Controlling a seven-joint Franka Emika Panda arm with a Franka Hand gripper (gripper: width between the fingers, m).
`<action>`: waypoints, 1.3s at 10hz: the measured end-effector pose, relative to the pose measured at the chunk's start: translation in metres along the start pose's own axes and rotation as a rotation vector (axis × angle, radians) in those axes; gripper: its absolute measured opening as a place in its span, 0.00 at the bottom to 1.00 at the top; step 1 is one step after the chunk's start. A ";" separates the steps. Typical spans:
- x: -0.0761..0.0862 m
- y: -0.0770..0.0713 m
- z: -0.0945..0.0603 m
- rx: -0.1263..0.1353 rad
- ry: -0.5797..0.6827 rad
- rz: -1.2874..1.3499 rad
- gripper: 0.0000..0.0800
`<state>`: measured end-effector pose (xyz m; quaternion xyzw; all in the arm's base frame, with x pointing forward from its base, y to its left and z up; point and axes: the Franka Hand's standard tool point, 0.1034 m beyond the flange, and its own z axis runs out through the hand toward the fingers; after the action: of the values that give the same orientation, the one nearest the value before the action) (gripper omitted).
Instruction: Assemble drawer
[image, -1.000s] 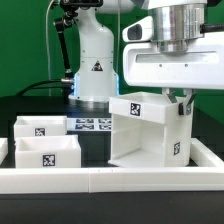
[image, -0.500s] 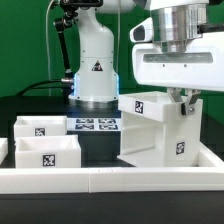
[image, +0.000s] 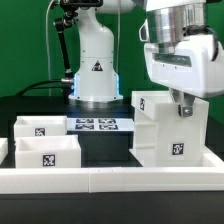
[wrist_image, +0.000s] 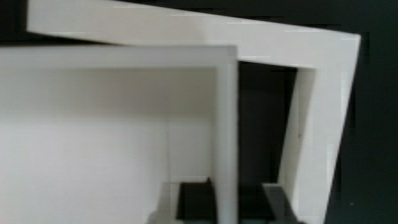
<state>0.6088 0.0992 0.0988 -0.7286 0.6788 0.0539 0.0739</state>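
Note:
The white boxy drawer casing (image: 160, 132) stands on the black table at the exterior view's right, tags on its top and front. My gripper (image: 181, 104) comes down on its upper right wall and is shut on that wall. In the wrist view the thin white casing wall (wrist_image: 228, 120) runs between my two dark fingers (wrist_image: 198, 203), with my gripper (wrist_image: 237, 206) closed around it. Two shallow white trays sit at the exterior view's left, one behind (image: 40, 127) and one in front (image: 46, 152), each with a tag.
The marker board (image: 94, 124) lies flat between the trays and the casing. A low white rail (image: 110, 178) edges the table's front and right side. The robot's white base (image: 95, 60) stands behind the marker board.
My gripper has moved toward the exterior view's right with the casing in it. The casing has turned and shifted right, away from the marker board. The trays have not moved.

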 end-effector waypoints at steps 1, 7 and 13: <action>0.000 -0.004 0.000 0.005 -0.003 0.010 0.05; 0.004 -0.035 0.000 0.040 -0.005 0.006 0.05; 0.003 -0.038 0.001 0.043 -0.005 -0.006 0.17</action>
<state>0.6467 0.0992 0.0990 -0.7289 0.6773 0.0408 0.0913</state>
